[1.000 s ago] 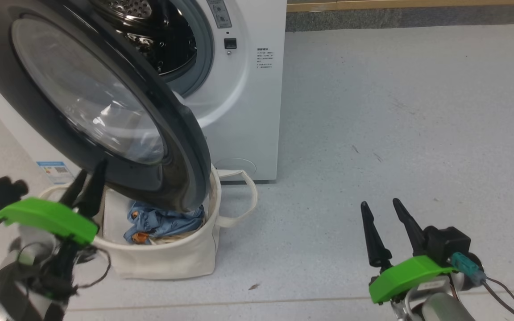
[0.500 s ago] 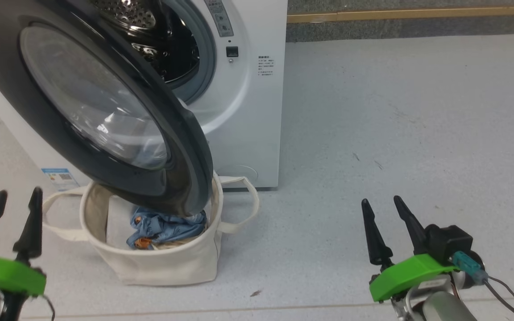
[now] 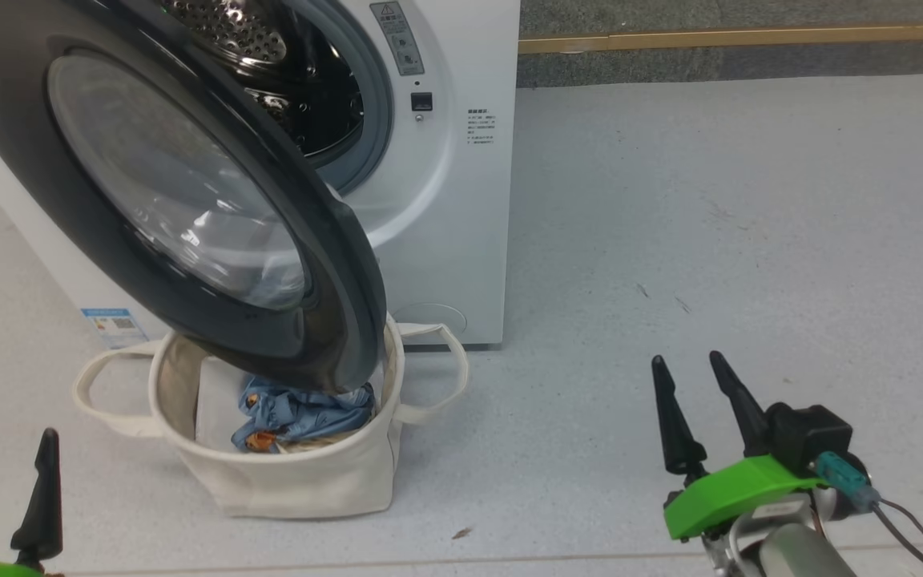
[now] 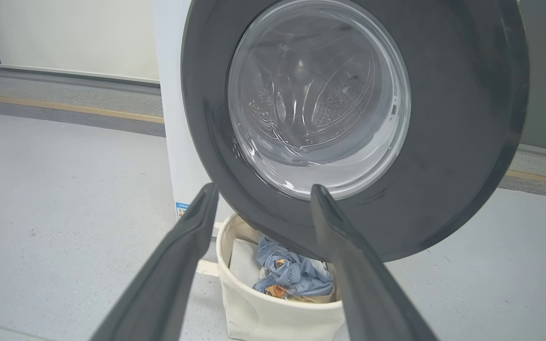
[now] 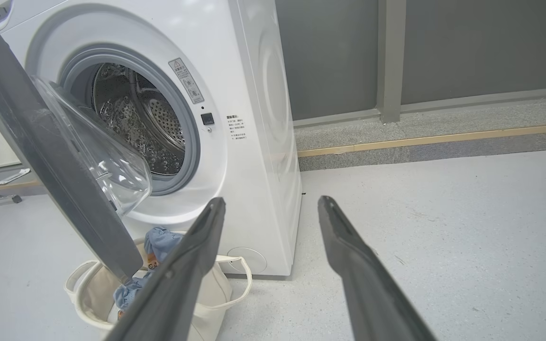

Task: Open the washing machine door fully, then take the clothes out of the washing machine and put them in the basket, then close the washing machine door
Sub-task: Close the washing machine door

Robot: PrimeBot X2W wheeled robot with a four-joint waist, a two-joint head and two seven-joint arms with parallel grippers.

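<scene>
The clothes [image 3: 301, 409] sit in the basket [image 3: 293, 481], lower left; the half-hidden washing machine [image 3: 445, 240] looks empty, so closing is in hand. The left gripper [image 3: 17, 439] and right gripper [image 3: 687, 358] hang spread, empty. Next, push the washing machine door [image 3: 181, 192], upper left, shut.

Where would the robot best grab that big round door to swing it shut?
Probably the washing machine door by the black rim at its free edge above the basket, approached from the right: that edge is thin and stands clear of the washing machine, while the glass bulges.
</scene>
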